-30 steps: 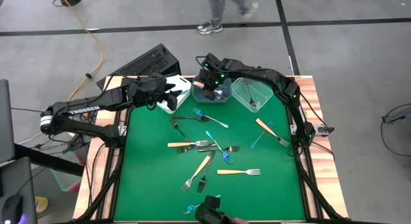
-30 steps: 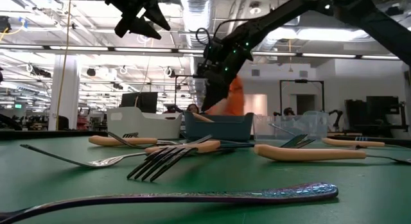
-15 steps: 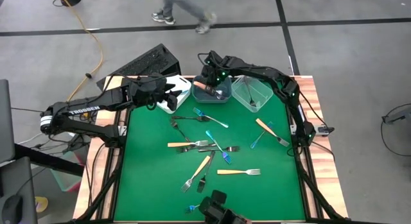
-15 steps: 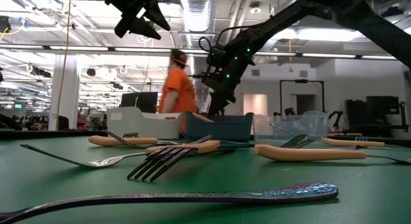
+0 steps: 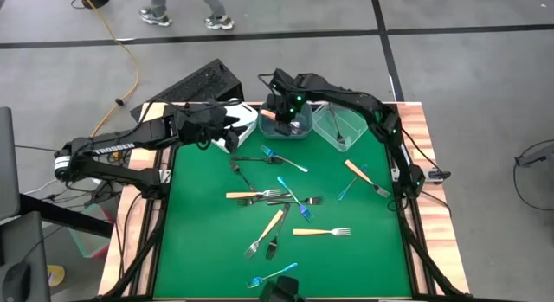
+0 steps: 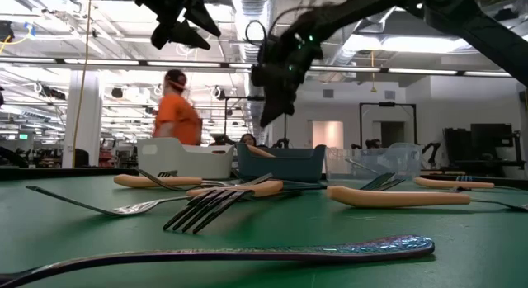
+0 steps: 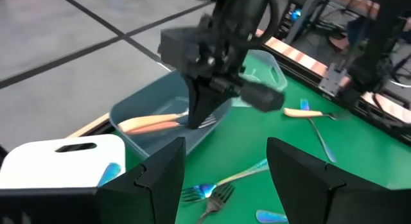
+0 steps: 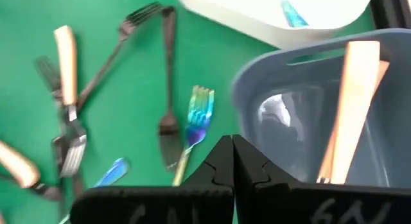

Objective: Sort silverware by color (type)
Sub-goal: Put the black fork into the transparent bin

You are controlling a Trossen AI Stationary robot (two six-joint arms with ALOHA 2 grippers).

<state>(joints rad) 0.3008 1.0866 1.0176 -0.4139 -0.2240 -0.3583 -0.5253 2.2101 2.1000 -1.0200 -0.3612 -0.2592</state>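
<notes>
Right gripper [image 5: 279, 106] hung over the grey-blue bin [image 5: 299, 129] with its fingers pressed together and holding nothing; left gripper [image 5: 227, 120] waited over the white bin [image 5: 245, 126] with its fingers spread wide.

In the high view the bins sat along the counter's [image 5: 199, 250] 12 o'clock edge, the clear bin [image 5: 327, 125] toward 1 o'clock. Two orange-handled utensils [image 8: 352, 102] lay inside the grey-blue bin, and a blue piece [image 8: 291, 12] showed in the white bin. The remaining silverware [image 5: 281, 201] lay scattered across the green counter, mostly near its centre, with an orange-handled fork [image 5: 366, 179] toward 3 o'clock and a blue fork [image 5: 270, 275] at 6 o'clock.
</notes>
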